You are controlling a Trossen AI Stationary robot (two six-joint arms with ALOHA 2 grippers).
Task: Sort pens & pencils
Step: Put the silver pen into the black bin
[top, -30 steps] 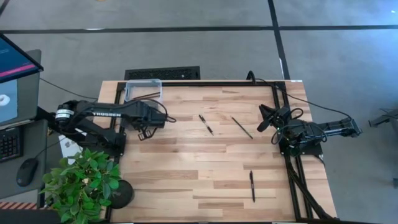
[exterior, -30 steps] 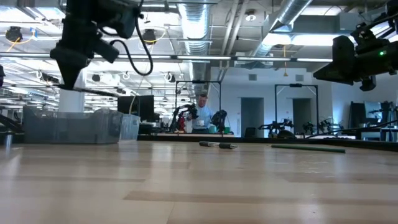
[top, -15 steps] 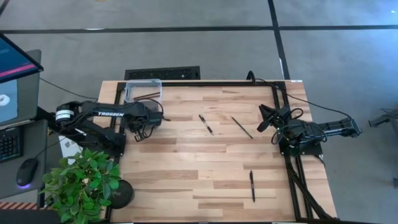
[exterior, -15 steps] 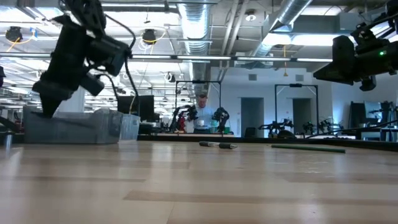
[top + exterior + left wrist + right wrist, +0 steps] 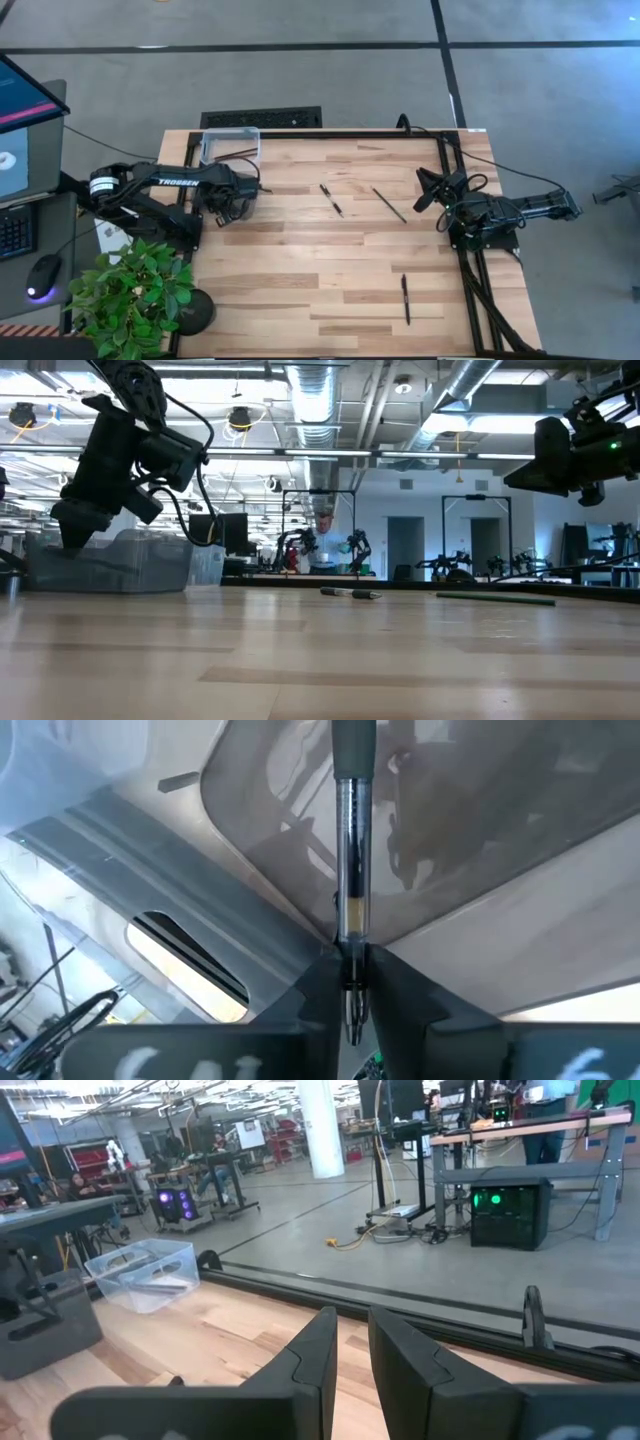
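Observation:
My left gripper [image 5: 226, 206] [image 5: 70, 542] hangs by the table's left edge, just on the near side of a clear plastic bin [image 5: 230, 146] [image 5: 110, 565], and is shut on a pen [image 5: 352, 870] with a clear barrel and grey grip. Thin dark pencils [image 5: 238, 152] lie inside the bin. Flat on the wood lie a black pen [image 5: 331, 199] mid-table, a second black pen [image 5: 405, 298] near the right front, and a thin pencil [image 5: 389, 205]. My right gripper [image 5: 424, 190] [image 5: 352, 1345] waits at the right edge, open by a narrow gap. My left gripper pinches the pen between its two fingers [image 5: 320, 990] at the barrel's rear end [image 5: 352, 938]. The pen runs along the fingers and sticks out past their tips, grey grip end foremost, down toward the floor of a grey bin. The fingers slant downward; the pen is off the table.
A black frame rail [image 5: 330, 133] runs along the table's far and right edges. A potted plant [image 5: 130, 295] stands off the near left corner, next to the left arm's base. Bare wood [image 5: 300, 270] spreads across the middle. A person stands far back in the room [image 5: 325, 540].
My left gripper has moved toward the table's left edge and down, tipping its fingers lower, and now hangs low beside the clear bin.

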